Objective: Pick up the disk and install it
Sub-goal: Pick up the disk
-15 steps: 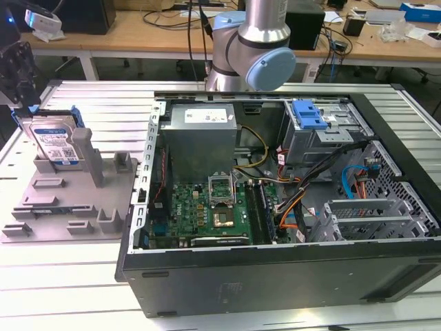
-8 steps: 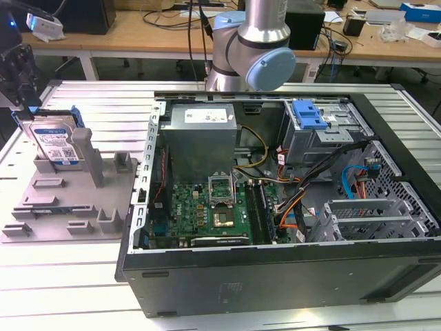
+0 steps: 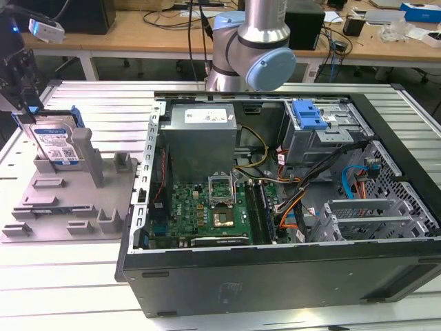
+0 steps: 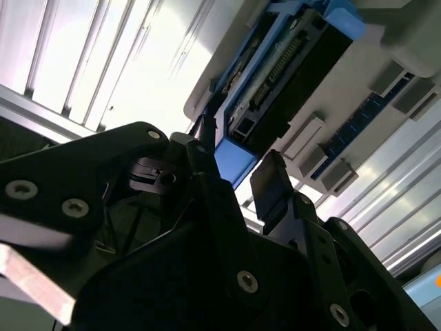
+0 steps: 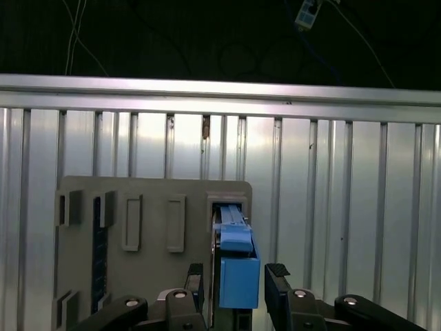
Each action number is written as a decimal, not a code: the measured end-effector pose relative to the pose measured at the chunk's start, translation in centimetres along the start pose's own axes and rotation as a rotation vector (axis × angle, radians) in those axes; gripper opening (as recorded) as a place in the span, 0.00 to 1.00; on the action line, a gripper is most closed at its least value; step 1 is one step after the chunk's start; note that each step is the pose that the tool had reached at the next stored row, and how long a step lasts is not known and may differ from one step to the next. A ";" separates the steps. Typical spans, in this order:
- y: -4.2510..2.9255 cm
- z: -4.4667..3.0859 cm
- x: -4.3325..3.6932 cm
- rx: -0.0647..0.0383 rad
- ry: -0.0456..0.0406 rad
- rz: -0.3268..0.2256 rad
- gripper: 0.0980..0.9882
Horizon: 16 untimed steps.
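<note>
The disk (image 3: 56,143) stands on edge in a slot of the grey moulded tray (image 3: 48,207) at the exterior view's left, its silver face and white and blue label showing. My gripper (image 3: 26,112) hangs right over its upper end. In both wrist views the disk's blue frame (image 5: 238,272) (image 4: 234,160) lies between my two black fingers (image 5: 276,277) (image 4: 271,181). The gripper (image 5: 236,279) (image 4: 236,172) is open, with a small gap showing on one side of the frame.
An open computer case (image 3: 275,276) takes up the middle and the exterior view's right, with a blue drive bay cover (image 3: 308,114) at its far side. The arm's base (image 3: 251,41) rises behind the case. Upright posts (image 3: 93,158) stand on the tray beside the disk.
</note>
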<state>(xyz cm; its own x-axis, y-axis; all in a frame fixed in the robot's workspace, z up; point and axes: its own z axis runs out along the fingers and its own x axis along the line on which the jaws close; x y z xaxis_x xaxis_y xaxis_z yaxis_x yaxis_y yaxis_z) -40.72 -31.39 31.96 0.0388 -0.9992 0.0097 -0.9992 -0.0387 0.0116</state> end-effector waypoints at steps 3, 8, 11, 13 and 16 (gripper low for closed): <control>0.00 0.08 -0.04 0.001 -0.0001 0.000 0.43; -0.01 0.46 -0.06 0.001 -0.0001 0.000 0.43; -0.01 0.68 -0.06 0.001 -0.0001 0.000 0.43; -0.01 0.76 -0.06 0.001 0.0000 0.000 0.43; 0.02 0.99 -0.07 0.001 -0.0001 0.000 0.43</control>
<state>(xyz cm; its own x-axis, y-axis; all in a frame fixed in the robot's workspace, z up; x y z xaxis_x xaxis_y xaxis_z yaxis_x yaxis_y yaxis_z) -40.75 -31.33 30.97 0.0388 -0.9992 0.0095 -0.9992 -0.0387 0.0104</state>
